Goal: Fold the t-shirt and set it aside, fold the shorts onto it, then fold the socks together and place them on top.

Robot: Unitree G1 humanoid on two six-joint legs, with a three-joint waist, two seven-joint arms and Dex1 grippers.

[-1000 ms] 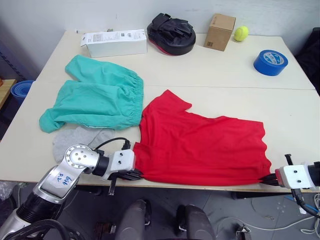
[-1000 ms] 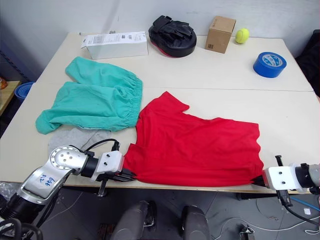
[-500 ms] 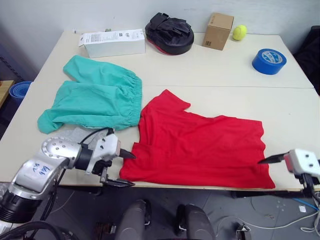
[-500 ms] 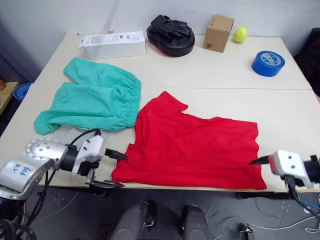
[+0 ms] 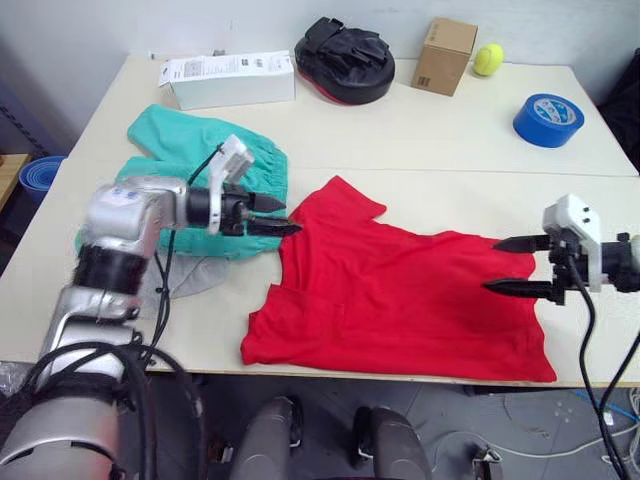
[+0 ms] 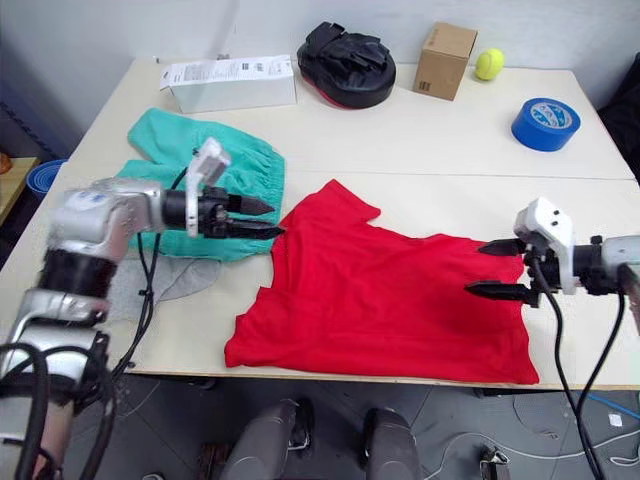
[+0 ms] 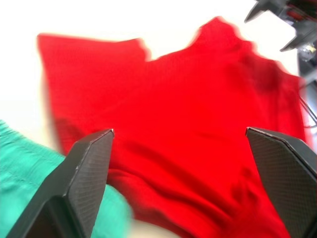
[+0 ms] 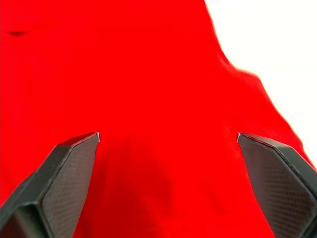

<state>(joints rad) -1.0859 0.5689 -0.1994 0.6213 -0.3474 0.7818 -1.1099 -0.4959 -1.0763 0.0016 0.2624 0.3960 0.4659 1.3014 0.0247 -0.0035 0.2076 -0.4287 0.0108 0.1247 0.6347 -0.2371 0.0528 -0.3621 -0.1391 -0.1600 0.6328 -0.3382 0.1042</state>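
The table (image 5: 420, 150) carries it all, and biggest on it is the red t-shirt (image 5: 400, 300), lying flat across the near half, one side along the front edge. That side has changed: a second ago both grippers were pinching it at the table's lip, half a second ago they let go, and now the shirt's near edge sits a little closer to the lip with nobody holding it. So that was a tug to straighten, not a fold; the shirt is one layer, spread out, sleeve pointing up toward the far side.

Next in size, the teal shorts (image 5: 170, 195), bunched on the left, touching the shirt's sleeve edge and untouched so far. Under their near edge peeks the grey of the socks (image 5: 195, 275), waiting their turn.

Now the arms. The left gripper (image 5: 270, 215) has swung up from the front edge and hovers over the shorts' waistband beside the shirt's left sleeve, fingers apart, empty. The right gripper (image 5: 515, 265) has come in over the shirt's right side, fingers spread wide, also empty. The wrist views show red cloth between each pair of open fingers.

My read: the flattening is done and the first real fold is about to begin, with both hands lining up on the shirt's sides. Nothing is folded yet.
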